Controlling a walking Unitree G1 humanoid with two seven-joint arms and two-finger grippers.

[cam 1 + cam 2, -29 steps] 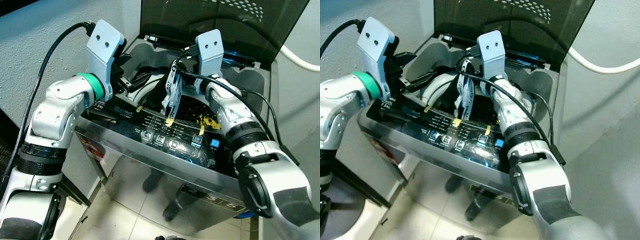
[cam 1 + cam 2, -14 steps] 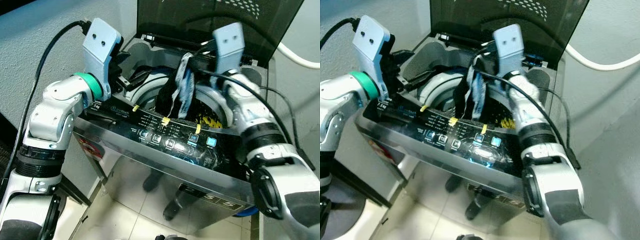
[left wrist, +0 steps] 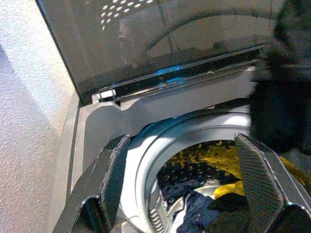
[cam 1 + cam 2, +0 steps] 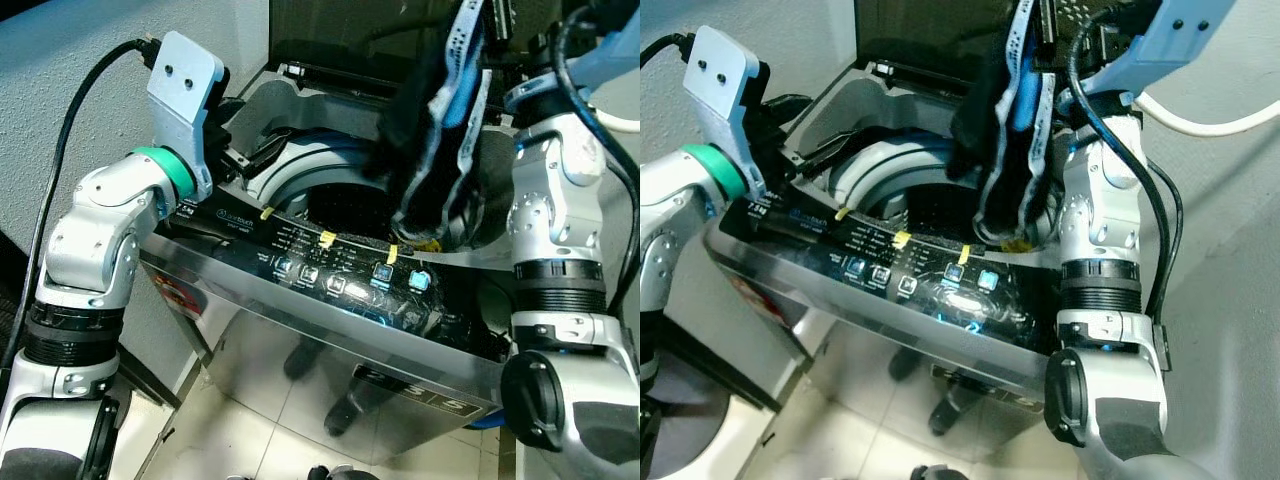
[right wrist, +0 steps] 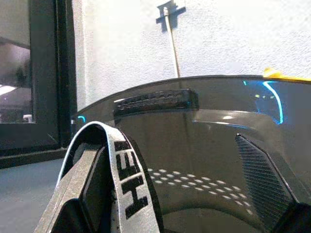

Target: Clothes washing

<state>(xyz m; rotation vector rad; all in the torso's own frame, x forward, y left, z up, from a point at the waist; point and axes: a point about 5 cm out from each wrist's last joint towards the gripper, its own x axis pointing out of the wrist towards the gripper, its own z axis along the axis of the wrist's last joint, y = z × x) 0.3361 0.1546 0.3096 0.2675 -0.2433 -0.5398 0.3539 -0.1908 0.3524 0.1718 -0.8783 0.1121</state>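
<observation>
While hanging above the open drum, dark garment (image 4: 432, 130) noted: black cloth with blue lining and a white lettered waistband, raised well clear of the drum mouth, lower end dangling just over the rim beside the control panel (image 4: 340, 280). Held at the waistband by right hand (image 4: 1045, 40), up near the top edge of the head views. From right wrist view, waistband (image 5: 121, 170) looped over one finger; other finger standing apart across the frame, so grip judged a hook over one finger rather than a firm pinch. Cannot tell whether truly clamped.

Handling judgement: soft, limp, light; folds and swings freely; no stiffness to steer by. Elastic waistband the firmest place to take hold; loose cloth lower down likely to slip or bunch. Possible snag of trailing end on drum rim or panel tape tabs.

Inside washing machine (image 4: 330, 340): more laundry, yellow item (image 3: 214, 160) and dark blue cloth at the bottom of the drum (image 3: 194, 160). Lid (image 3: 160, 39) upright behind.

Left hand (image 3: 182, 179) over the left side of the tub opening, fingers spread wide, holding nothing, pointed about level across the tub.

Tiled floor below the machine front.
</observation>
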